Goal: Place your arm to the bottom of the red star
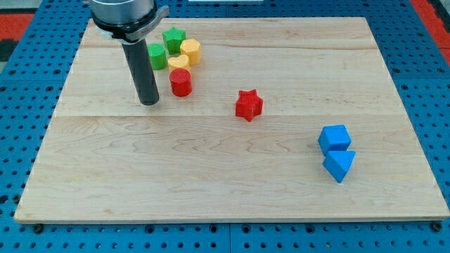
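The red star (248,105) lies near the middle of the wooden board (232,176). My tip (149,102) rests on the board well to the view's left of the star, at about the same height in the view. A red cylinder (181,82) stands just to the right of my tip, close to the rod but apart from it.
A cluster sits at the view's top left: a green star (173,38), a green cylinder (157,55), a yellow hexagon (190,50) and a yellow block (177,64). A blue cube (334,137) and a blue triangle (339,165) touch at the right.
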Tool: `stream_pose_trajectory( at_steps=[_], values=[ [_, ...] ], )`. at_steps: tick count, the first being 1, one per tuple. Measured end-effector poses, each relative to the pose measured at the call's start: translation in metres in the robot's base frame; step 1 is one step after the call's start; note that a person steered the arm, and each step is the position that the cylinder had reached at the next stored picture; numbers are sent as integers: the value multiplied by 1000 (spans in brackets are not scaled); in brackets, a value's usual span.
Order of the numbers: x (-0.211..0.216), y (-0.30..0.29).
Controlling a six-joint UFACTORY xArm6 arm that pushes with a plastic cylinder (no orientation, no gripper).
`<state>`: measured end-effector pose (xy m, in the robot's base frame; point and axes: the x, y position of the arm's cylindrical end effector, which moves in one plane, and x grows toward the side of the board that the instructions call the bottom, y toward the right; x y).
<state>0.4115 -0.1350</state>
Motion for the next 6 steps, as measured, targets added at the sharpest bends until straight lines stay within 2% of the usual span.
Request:
stream_pose_trajectory(
  at_steps=[2,3,4,6],
  values=[
    [7,-13],
    [50,23],
    [53,54],
    [53,76]
  ],
)
